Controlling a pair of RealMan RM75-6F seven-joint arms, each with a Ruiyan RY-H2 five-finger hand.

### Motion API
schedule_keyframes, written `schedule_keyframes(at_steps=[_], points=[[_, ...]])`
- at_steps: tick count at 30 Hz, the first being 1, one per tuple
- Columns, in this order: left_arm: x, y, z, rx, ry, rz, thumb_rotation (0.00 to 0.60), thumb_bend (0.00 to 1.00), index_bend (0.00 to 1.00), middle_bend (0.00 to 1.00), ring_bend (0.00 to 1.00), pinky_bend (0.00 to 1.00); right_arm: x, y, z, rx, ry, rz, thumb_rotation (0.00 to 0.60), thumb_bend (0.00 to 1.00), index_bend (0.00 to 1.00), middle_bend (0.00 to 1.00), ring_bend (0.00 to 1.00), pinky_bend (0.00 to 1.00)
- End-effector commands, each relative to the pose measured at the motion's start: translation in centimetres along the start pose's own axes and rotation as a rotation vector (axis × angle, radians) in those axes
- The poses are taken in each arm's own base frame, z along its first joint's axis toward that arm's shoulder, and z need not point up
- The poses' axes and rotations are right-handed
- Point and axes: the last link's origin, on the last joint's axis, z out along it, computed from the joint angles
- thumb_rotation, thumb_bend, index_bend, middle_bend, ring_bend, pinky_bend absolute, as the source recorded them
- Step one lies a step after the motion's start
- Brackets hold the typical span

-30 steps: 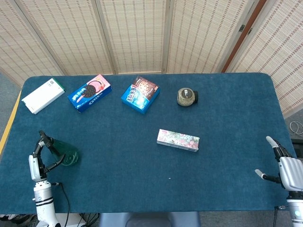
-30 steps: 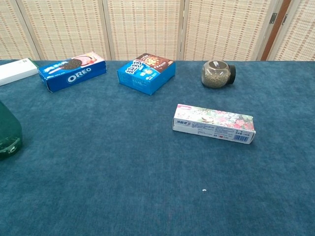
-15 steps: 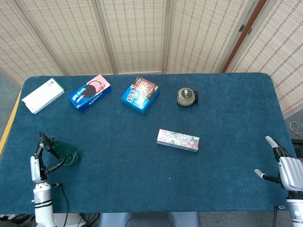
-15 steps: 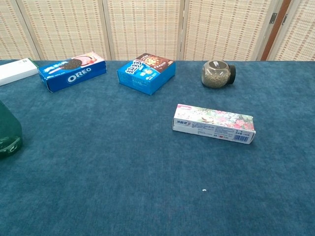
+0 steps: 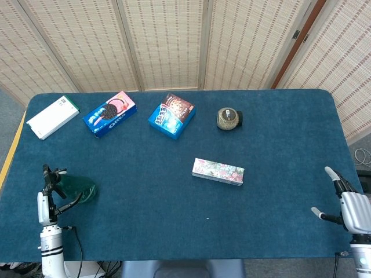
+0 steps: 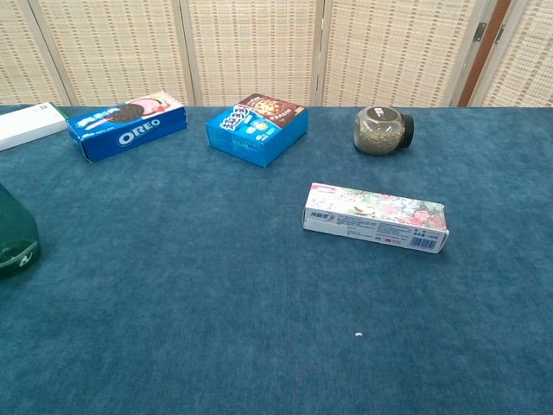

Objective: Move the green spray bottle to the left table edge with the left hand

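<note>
The blue-covered worktop [image 5: 174, 220] carries six items beneath a backdrop of woven folding screens [image 5: 168, 40]. The green spray bottle [image 5: 78, 189] stands upright at the near left of the worktop, close to the left edge; in the chest view only its rounded base [image 6: 15, 238] shows at the left border of the frame. The left hand [image 5: 48, 191] is at the bottle's nozzle end, its dark fingers [image 5: 49, 172] spread around the neck; whether they actually grip the bottle cannot be told from either view. The right hand [image 5: 346, 202] hovers at the near right corner, just inside the worktop's edge, fingers apart and holding nothing.

Along the far side, from left to right: a white box [image 5: 52, 116] with a green end, lying near the far left corner; a blue Oreo box [image 5: 109, 113], set at a slant; a blue snack box [image 5: 171, 115] with a dark chocolate picture on its lid; and a glass jar [image 5: 228, 119] of grainy contents with a dark lid, lying on its side. The first three are close to one another. A long flowered carton [image 5: 218, 171] lies flat near the middle of the worktop, nearer than the jar and slightly to its left. A small white speck [image 6: 358, 335] rests on the cloth nearer than the carton.
</note>
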Motion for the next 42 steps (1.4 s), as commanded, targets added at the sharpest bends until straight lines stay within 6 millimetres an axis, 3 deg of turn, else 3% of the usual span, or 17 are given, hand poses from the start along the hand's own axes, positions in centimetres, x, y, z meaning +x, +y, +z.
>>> schedule_keyframes(at_steps=[1, 42], points=[[0.0, 0.0, 0.0, 0.004, 0.000, 0.001, 0.600, 0.00, 0.30, 0.26, 0.12, 0.07, 0.0, 0.0, 0.0, 0.000, 0.000, 0.000, 0.600, 0.00, 0.12, 0.16, 0.21, 0.41], [3.0, 1.2, -0.6, -0.015, 0.052, 0.032, 0.600, 0.00, 0.29, 0.26, 0.12, 0.07, 0.0, -0.6, 0.4, 0.020, 0.002, 0.000, 0.600, 0.00, 0.12, 0.16, 0.21, 0.41]])
